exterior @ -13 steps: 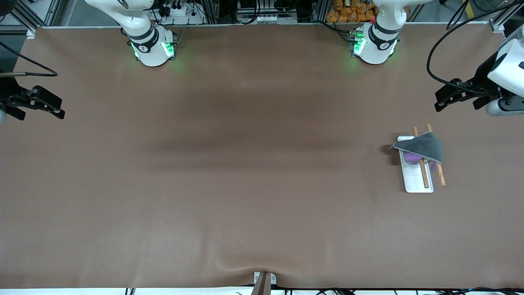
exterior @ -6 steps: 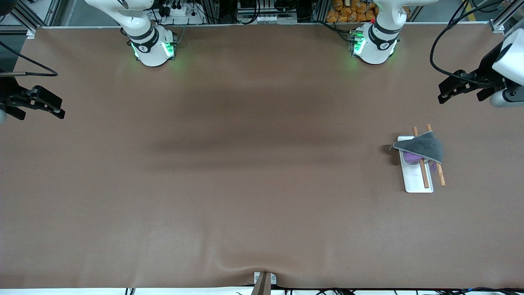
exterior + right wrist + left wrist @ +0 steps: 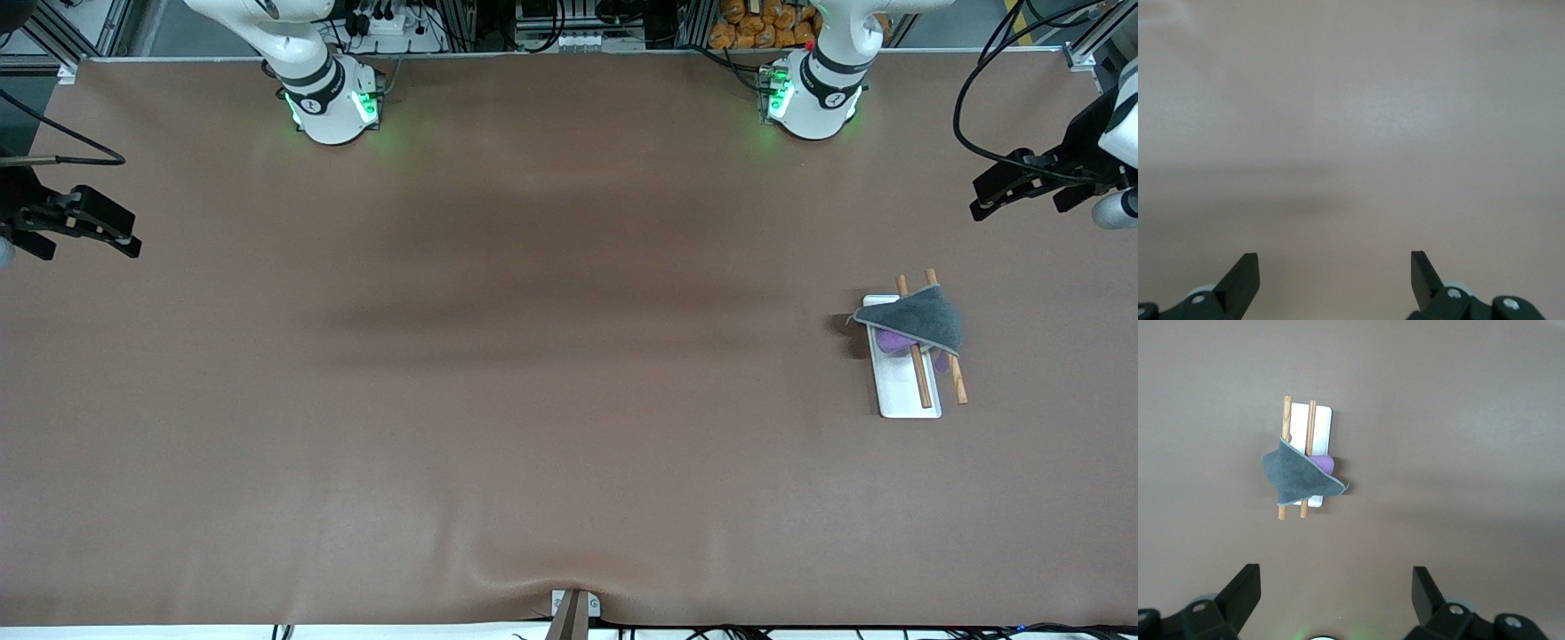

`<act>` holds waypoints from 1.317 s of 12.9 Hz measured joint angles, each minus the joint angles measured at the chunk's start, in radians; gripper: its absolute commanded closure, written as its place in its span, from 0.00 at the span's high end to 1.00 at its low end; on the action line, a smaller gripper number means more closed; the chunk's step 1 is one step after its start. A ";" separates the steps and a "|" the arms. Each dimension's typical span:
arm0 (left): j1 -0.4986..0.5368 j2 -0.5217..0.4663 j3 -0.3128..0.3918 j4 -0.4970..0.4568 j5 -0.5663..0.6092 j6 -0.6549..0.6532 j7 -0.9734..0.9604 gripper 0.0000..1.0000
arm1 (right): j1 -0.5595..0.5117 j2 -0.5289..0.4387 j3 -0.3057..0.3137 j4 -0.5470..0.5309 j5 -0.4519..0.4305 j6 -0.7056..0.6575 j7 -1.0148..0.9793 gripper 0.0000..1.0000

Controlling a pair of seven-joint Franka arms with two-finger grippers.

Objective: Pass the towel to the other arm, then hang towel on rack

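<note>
The towel [image 3: 920, 320], dark grey face up with a bit of purple showing underneath, is draped over both brown rods of the rack [image 3: 902, 396], leaving the rod tips bare at both ends. The rack's white base rests on the table toward the left arm's end. The left wrist view shows the towel [image 3: 1298, 480] and the rack [image 3: 1323, 420] well away from my left gripper [image 3: 1336, 577]. That left gripper [image 3: 980, 201] hangs open and empty over the table's edge at the left arm's end. My right gripper [image 3: 132, 242] waits open and empty over the right arm's end; the right gripper [image 3: 1335, 263] sees only bare table.
The brown table cover [image 3: 533, 400] is wrinkled near a clamp [image 3: 573, 609] at the front edge. Black cables [image 3: 965, 133] loop above the left gripper. Both arm bases [image 3: 333, 107] stand along the edge farthest from the front camera.
My left gripper has drawn away from the rack toward the table's edge at the left arm's end, staying open. The towel, the rack and the right arm have not moved.
</note>
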 measured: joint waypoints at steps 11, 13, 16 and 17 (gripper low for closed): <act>-0.021 -0.029 0.035 -0.042 0.000 0.000 -0.007 1.00 | 0.010 0.000 0.005 0.002 0.000 -0.001 0.000 1.00; -0.021 -0.032 0.036 -0.043 0.000 0.000 -0.007 1.00 | 0.011 0.000 0.005 0.002 0.000 -0.001 0.000 1.00; -0.021 -0.033 0.036 -0.043 0.000 0.000 -0.007 1.00 | 0.011 0.000 0.005 0.002 0.000 -0.001 0.000 1.00; -0.021 -0.033 0.036 -0.044 0.000 0.000 -0.006 1.00 | 0.011 0.000 0.005 0.002 0.000 -0.001 0.000 1.00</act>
